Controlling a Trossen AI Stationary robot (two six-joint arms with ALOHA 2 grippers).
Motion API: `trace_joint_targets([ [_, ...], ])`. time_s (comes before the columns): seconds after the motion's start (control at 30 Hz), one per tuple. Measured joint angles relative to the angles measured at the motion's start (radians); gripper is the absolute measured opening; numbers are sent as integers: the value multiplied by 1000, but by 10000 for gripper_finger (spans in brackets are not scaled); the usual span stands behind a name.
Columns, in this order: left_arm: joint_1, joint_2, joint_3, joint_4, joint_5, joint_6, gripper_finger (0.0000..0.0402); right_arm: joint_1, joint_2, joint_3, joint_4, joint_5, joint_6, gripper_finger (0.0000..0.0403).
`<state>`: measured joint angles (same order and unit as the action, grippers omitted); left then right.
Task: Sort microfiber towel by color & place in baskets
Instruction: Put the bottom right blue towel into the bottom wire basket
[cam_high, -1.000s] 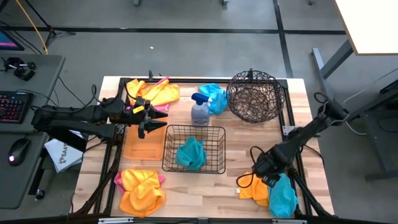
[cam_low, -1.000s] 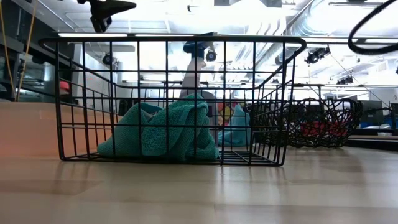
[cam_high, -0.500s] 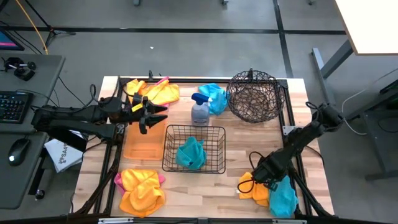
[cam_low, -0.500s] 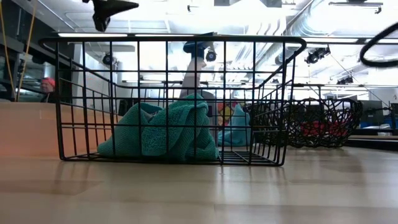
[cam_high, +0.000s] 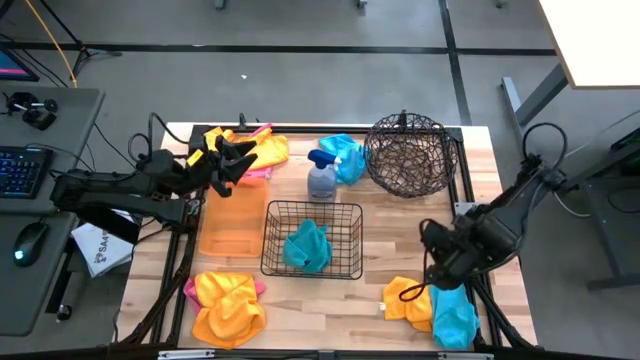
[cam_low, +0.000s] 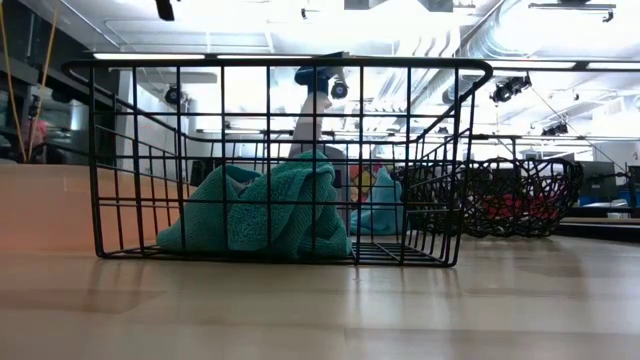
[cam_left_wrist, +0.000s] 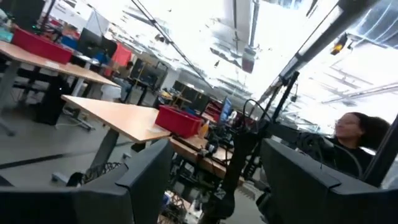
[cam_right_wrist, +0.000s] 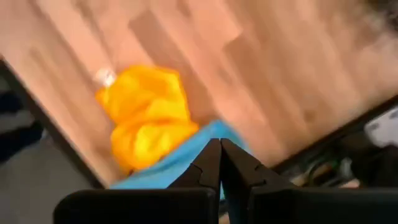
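Observation:
Orange towels over a pink one (cam_high: 255, 150) lie at the far left. My left gripper (cam_high: 232, 160) hovers open just beside them, tipped up toward the room (cam_left_wrist: 196, 180). A turquoise towel (cam_high: 305, 246) sits in the black wire basket (cam_high: 345, 212), also seen in the low view (cam_low: 262, 215). Another blue towel (cam_high: 347, 155) lies by the round brown basket (cam_high: 410, 155). An orange towel over a pink one (cam_high: 228, 306) lies at the near left. My right gripper (cam_high: 440, 262) is shut above the orange towel (cam_right_wrist: 146, 118) and blue towel (cam_right_wrist: 180, 163) at the near right.
The flat orange tray (cam_high: 232, 228) lies left of the black basket. A grey spray bottle with blue trigger (cam_high: 321, 178) stands behind the black basket. A desk with keyboard and mouse stands beyond the table's left edge. A person shows far off in the left wrist view.
My left gripper has moved from above the orange tray toward the far edge and the far-left towels, rising and tipping up. My right gripper has lifted away from the near-right towels, uncovering the orange one; both towels stayed on the table.

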<state>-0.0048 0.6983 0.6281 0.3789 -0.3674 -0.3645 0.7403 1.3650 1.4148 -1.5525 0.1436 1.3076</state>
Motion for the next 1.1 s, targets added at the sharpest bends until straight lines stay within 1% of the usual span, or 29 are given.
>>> trace_joint_targets([
  [0.07,0,0,0,-3,-3,0,236,-1,0,-24,-5,-16,8,10],
  [0.17,0,8,0,-8,-4,-31,236,0,2,-130,94,-129,13,33],
  [0.3,0,26,0,-16,-4,-84,236,29,3,-342,379,-299,70,95],
  [0.4,-1,40,0,-16,-4,-101,236,52,4,-486,582,-390,142,153],
  [0.47,-1,47,0,-17,-4,-106,236,63,4,-555,643,-432,207,191],
  [0.53,-1,54,0,-15,-4,-106,236,67,4,-600,664,-462,283,223],
  [0.63,-1,64,0,-16,-4,-106,236,66,4,-646,666,-493,393,253],
  [0.73,-1,73,0,-16,-3,-105,236,68,3,-673,703,-495,458,262],
  [0.87,0,84,0,-16,-3,-105,236,68,3,-711,734,-492,520,264],
  [0.97,0,91,0,-16,-3,-104,236,68,3,-734,737,-492,525,259],
  [1.03,0,92,0,-17,-3,-104,236,68,3,-743,736,-494,506,236],
  [1.1,0,91,0,-15,-3,-86,236,68,3,-744,726,-494,494,186],
])
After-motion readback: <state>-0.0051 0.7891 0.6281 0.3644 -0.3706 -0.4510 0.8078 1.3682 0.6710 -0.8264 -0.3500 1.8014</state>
